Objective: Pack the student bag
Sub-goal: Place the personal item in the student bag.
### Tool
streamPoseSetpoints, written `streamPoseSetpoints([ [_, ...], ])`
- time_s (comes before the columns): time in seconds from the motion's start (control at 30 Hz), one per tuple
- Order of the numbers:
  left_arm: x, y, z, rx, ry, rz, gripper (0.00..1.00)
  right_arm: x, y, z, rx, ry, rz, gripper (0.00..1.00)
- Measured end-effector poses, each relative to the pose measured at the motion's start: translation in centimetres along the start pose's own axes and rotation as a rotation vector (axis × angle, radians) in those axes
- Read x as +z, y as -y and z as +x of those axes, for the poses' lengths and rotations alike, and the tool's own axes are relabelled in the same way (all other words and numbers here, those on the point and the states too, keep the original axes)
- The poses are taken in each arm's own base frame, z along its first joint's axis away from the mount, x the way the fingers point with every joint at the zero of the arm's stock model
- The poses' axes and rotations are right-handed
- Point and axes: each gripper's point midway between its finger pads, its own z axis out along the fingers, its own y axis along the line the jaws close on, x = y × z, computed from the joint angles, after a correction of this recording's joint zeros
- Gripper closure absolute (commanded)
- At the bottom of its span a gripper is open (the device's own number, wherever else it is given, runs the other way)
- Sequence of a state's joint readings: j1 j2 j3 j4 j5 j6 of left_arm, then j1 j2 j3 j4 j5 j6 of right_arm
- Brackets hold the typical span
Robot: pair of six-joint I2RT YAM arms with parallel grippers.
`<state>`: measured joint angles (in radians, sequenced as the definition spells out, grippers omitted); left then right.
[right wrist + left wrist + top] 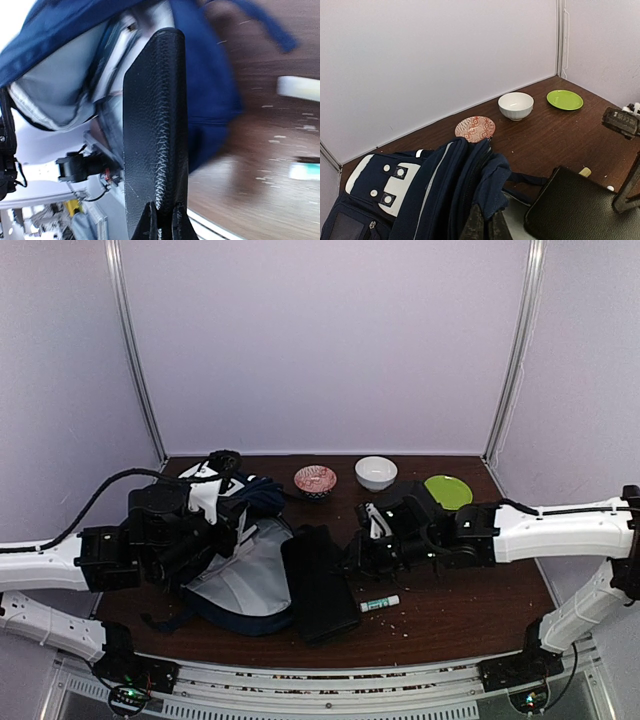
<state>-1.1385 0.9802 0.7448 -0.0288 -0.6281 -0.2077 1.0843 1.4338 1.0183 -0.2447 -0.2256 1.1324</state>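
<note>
The student bag (440,185) is matt navy cloth with a smooth pale lining; the black case (155,125) has a pebbled, leather-like grain; the worktop (555,135) looks like dark wood; the white bowl (515,106) and green plate (564,99) are glossy.

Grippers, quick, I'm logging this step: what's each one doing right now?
Left gripper: closed on the backpack's opening edge.
Right gripper: closed on the black case.

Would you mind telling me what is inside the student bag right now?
Only pale grey lining shows inside the student bag. The black case, held by the right tool, is at its mouth. The deeper part is hidden under the bag's own navy fabric.
</note>
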Motion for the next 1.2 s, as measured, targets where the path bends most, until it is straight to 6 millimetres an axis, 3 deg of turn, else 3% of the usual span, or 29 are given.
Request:
streamPoseSetpoints([
  [0.13,-0.5,-0.3,-0.2,-0.003,0.002,0.001,1.00,2.2,-3.0,-0.1,0.020,-0.023,-0.080,1.00],
  [0.4,-1.6,-1.1,-0.7,-0.025,0.016,0.002,1.00,3.1,-6.0,-1.5,0.095,0.006,-0.169,1.00],
  [0.6,-2.5,-1.7,-1.2,-0.036,0.030,0.006,1.00,5.7,-5.3,-2.1,0.124,0.018,-0.100,1.00],
  [0.8,-3.1,-1.8,-1.3,-0.035,0.034,0.021,1.00,7.5,-5.2,-2.4,0.026,-0.003,-0.002,1.00],
  [1.03,-2.9,-0.7,-0.4,-0.017,0.010,0.081,1.00,10.7,-3.4,-0.9,-0.054,-0.103,0.061,1.00],
  [1.2,-2.9,0.0,-0.1,-0.006,0.002,0.115,1.00,11.6,-4.0,-0.5,-0.063,-0.148,0.043,1.00],
])
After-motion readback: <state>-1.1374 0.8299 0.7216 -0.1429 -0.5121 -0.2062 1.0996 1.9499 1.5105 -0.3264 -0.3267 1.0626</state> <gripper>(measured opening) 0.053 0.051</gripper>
